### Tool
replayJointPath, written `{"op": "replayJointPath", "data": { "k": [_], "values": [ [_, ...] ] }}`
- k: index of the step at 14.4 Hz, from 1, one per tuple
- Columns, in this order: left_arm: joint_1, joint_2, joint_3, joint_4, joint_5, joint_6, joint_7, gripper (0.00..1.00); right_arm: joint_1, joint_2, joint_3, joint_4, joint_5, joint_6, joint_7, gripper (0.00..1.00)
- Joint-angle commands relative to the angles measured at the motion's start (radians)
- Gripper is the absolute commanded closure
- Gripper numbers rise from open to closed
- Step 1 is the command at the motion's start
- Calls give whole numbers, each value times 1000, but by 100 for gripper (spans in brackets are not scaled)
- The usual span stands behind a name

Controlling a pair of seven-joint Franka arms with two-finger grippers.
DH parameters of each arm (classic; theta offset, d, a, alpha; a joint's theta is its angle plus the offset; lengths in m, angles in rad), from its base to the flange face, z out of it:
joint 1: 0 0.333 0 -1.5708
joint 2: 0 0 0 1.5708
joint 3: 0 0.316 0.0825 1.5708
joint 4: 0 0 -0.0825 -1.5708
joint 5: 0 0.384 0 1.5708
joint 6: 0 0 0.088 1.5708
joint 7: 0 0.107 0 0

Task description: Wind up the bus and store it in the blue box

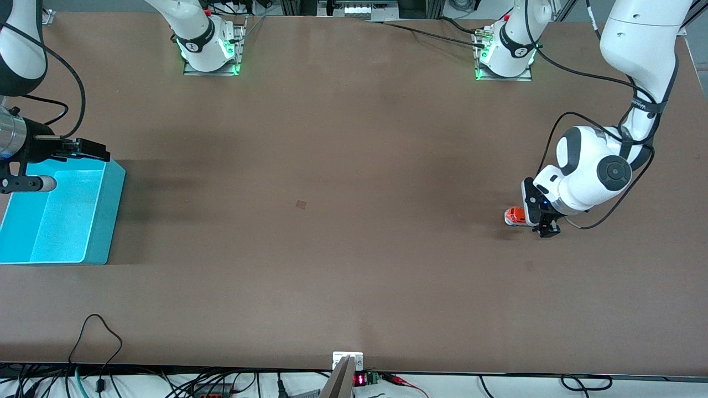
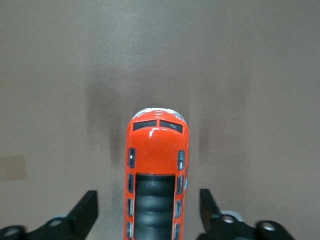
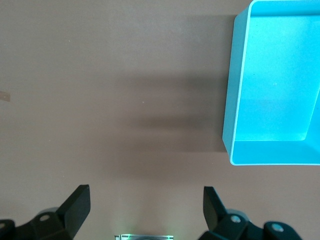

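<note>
Brown table [image 1: 343,166]: left gripper [image 2: 149,210] low at its own end, fingers spread either side of the orange bus [image 2: 155,170], clear gaps showing; right gripper [image 3: 145,205] waits wide open, empty, high beside the blue box [image 1: 61,221].

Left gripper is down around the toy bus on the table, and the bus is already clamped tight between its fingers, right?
Not clamped. The left wrist view shows the left gripper straddling the bus on the table, with a gap between each finger and the bus's sides.

Brown table [image 1: 343,166], cables [image 1: 99,337] at its nearer edge
</note>
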Motion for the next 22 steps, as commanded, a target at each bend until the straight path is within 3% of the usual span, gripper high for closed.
{"op": "replayJointPath", "data": {
  "k": [1,3,4,12,22],
  "values": [
    [3,-1,-3,-11,14,20,21,44,-1,0,2,15,12,-16,-1,0],
    [3,0,-3,-11,14,20,21,59,-1,0,2,15,12,-16,-1,0],
    [3,0,-3,-11,14,19,21,60,-1,0,2,15,14,-16,-1,0],
    [18,21,0,-5,14,8,39,60,0,0,2,16,14,-18,0,0],
    [273,113,-2,83,12,8,332,60,2,0,2,16,12,-24,-1,0]
  ]
}}
